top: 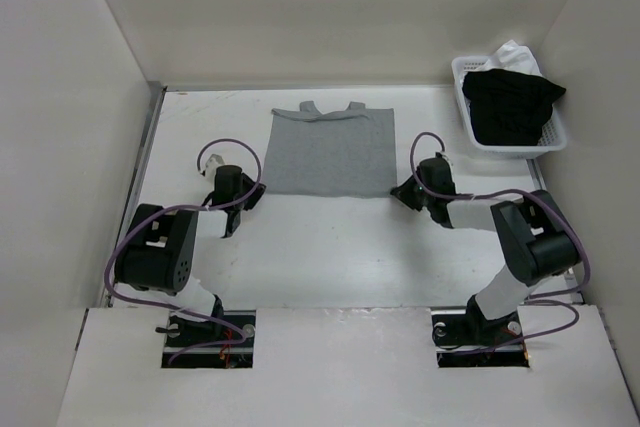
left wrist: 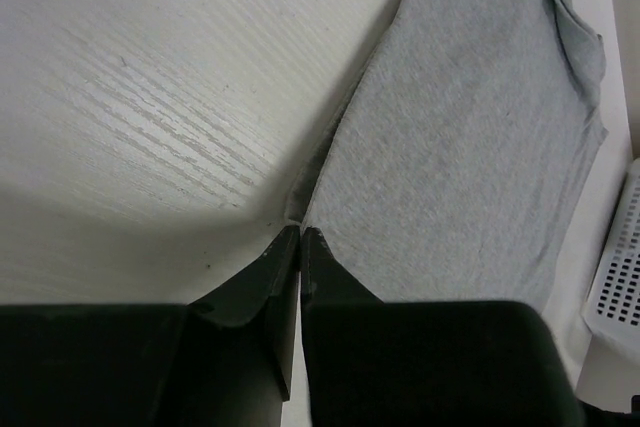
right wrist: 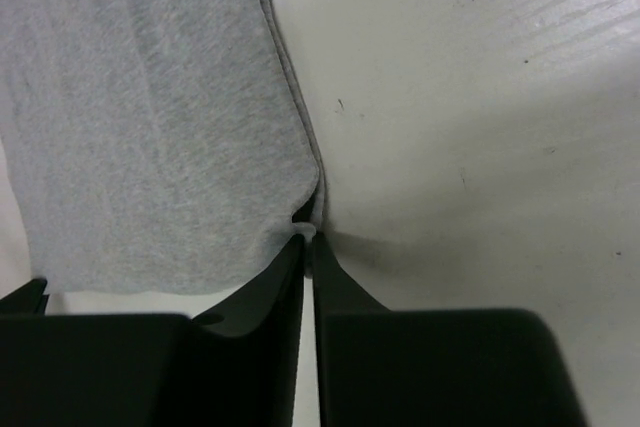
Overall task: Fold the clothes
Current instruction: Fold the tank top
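We are clamping left gripper (left wrist: 300, 230) and right gripper (right wrist: 308, 237) tight on the grey top (top: 330, 152) at seven and five o'clock; next, lifting toward twelve.

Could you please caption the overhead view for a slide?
The left tool and right tool pinch the near corners of the grey top; basket at far right.
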You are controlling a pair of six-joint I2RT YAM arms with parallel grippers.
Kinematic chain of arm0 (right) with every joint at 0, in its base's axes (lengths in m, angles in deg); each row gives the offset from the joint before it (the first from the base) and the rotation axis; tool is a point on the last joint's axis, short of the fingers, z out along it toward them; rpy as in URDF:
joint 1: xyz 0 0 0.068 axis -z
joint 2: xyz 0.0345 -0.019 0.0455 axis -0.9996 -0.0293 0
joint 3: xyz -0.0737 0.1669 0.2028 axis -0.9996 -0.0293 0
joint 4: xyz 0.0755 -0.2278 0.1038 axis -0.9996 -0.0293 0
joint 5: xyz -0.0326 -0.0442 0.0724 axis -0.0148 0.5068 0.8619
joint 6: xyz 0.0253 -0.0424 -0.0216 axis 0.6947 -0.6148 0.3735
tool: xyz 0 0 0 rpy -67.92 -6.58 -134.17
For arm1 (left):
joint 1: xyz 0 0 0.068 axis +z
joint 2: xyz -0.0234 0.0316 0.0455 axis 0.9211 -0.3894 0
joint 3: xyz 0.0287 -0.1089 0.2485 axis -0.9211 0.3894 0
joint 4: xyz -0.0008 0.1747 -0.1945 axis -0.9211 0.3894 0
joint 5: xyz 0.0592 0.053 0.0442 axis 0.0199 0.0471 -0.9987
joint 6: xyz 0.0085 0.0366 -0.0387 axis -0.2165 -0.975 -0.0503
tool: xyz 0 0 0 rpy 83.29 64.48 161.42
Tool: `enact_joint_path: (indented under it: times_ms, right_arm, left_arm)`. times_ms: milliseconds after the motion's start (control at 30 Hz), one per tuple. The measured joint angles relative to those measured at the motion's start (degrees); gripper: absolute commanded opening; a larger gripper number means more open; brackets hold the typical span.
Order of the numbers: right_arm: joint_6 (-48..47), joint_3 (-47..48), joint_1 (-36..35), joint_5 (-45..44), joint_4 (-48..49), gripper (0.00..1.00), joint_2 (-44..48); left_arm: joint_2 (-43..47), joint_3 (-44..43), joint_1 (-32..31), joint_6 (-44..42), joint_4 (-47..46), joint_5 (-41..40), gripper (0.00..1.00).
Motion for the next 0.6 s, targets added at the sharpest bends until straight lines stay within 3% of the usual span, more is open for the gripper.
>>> enact_joint_path:
  times_ms: [200,367,467,600]
  right_arm:
    - [-1.1,-1.1,-1.9,-3.1,-2.1,0.01,5.5]
    - [-6.2,-0.1,-8.0,-8.4,-13.6,0.02,30.3]
    - [-9.7,5.8,-13.9,-12.7,-22.0,0.02,45.6]
    - [-12.8,16.4,-22.6,-19.5,-31.8,0.04,57.0]
  left_arm:
    - [6.4,0.5,-0.3,0.0,1.4,-0.2,0.00]
    - [29.9,0.4,-1.6,-0.9,9.4,-1.7,0.00]
    - [45.4,-3.3,-2.9,-2.6,16.2,-3.4,0.00]
    - [57.9,-12.5,-4.8,-4.9,24.0,-5.5,0.00]
